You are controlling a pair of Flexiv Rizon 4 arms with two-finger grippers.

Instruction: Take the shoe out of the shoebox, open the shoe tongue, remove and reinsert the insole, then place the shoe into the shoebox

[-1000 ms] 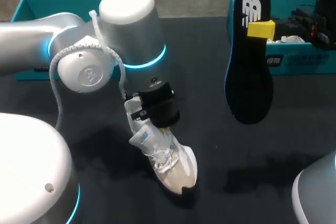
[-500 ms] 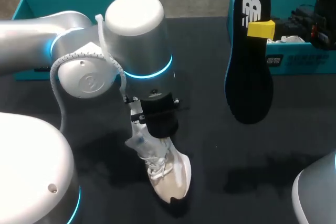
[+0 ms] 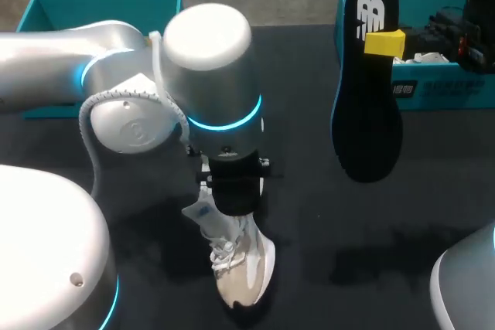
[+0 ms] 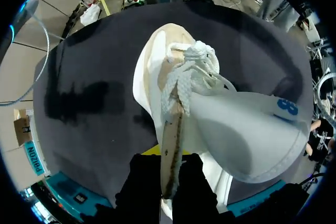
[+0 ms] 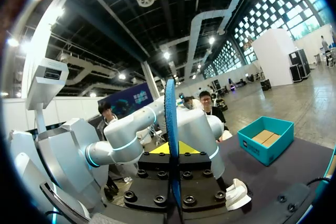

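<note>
Head view: left arm [image 3: 209,67] points straight down, gripping shoe [image 3: 244,268].

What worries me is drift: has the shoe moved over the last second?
Yes. In the head view the shoe has swung its toe nearer the camera and away from the right-hand shoebox.

In your head view the left arm [image 3: 209,75] covers the heel end of the shoe [image 3: 244,272] and the grasp on it, so you cannot judge the hold from there. From the left wrist, the left gripper [image 4: 167,153] shows only a sliver of yellow behind the shoe edge pinched between its fingers. The right gripper [image 3: 379,42] is mostly cut off at the head view's edge; one yellow tip shows on the insole [image 3: 367,113], which hides part of the shoebox [image 3: 441,90]. From the right wrist you see the insole edge-on only.
</note>
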